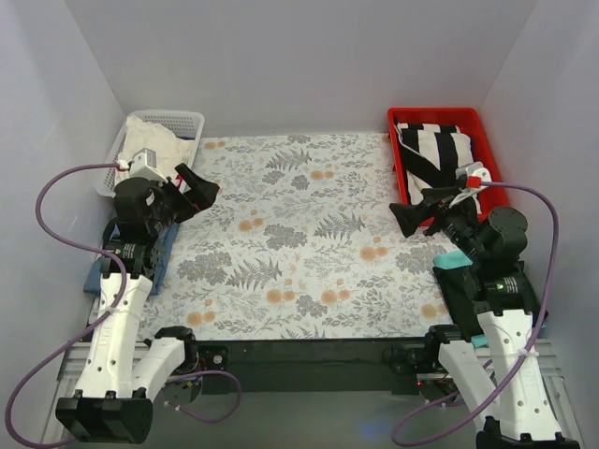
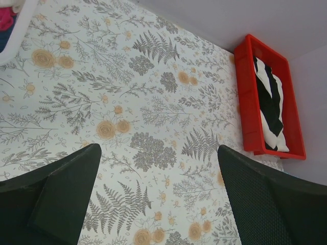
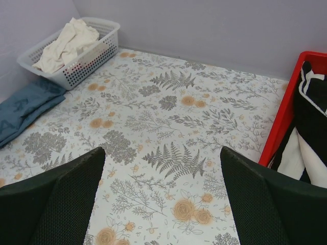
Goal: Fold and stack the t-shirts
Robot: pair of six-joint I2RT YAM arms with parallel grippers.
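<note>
I hold both arms raised over the floral-covered table [image 1: 299, 281], one on each side. This leaves the printed middle bare, and I take that to be the folding space.

My left fingers [image 2: 61, 194] are spread as wide as they go and grasp nothing. Between them I see only ferns and orange flowers well below. My right fingers [image 3: 56, 204] are released in the same way, touching nothing and hanging clear above the cloth.

The cream t-shirt [image 1: 154, 140] lies crumpled in the white plastic basket [image 1: 192, 120] at the far left corner, heaped up to the rim. That looks like the supply of unfolded laundry, parked on my left arm's side so that hand can reach in (a scrap of pink-red cloth shows in the basket too, at the edge of the left wrist view).

Across from it, the red tray [image 1: 435, 113] sits at the far right corner, just beyond my right fingers. In it a black-and-white striped garment [image 1: 430, 154] lies flat and squared. I judge it to be the start of the finished stack, placed where my right arm can set things down.

A blue cloth [image 3: 25, 109] lies spread at the table's left edge beside my left arm. A bit of teal cloth [image 1: 456, 267] shows under my right arm. Either may be another shirt, though I cannot tell their shape.

Nothing is on the folding space yet.
</note>
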